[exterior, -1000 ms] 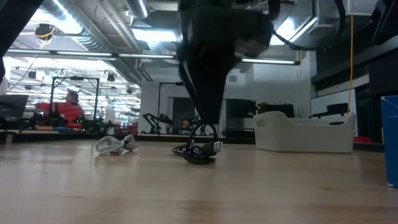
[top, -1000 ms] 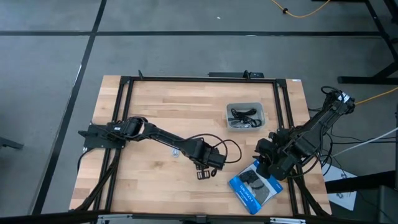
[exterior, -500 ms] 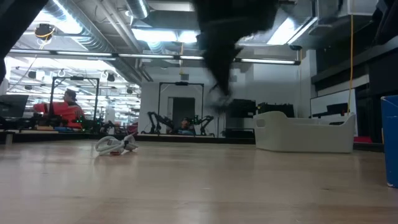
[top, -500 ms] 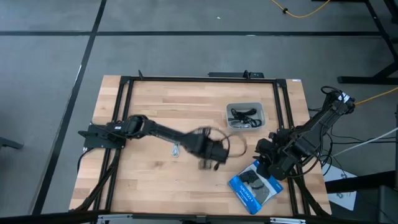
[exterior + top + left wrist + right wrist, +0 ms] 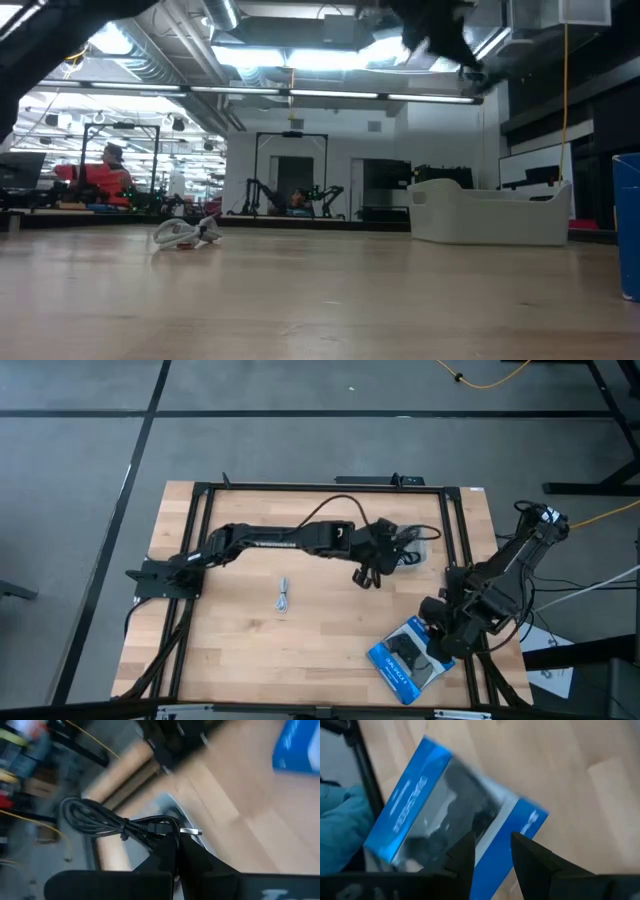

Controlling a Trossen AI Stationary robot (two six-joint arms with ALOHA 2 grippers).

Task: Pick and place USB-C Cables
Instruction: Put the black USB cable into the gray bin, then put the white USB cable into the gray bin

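One whitish-grey cable (image 5: 283, 598) alone on table (image 5: 240, 650). Left end effector (image 5: 372, 565) above tray (image 5: 418, 535), clamped on one black cable (image 5: 107, 822), seen best in left wrist view. Right end effector (image 5: 490, 851) narrowly apart over blue box (image 5: 445, 815).

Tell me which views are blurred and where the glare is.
Left wrist view: background smeared by motion, but the black cable in the left gripper reads fairly clearly. Right wrist view: blue box soft, its clear window hazy. Low view: ceiling lights glare; the dark arm at top is blurred. High view: fairly sharp, evenly lit.
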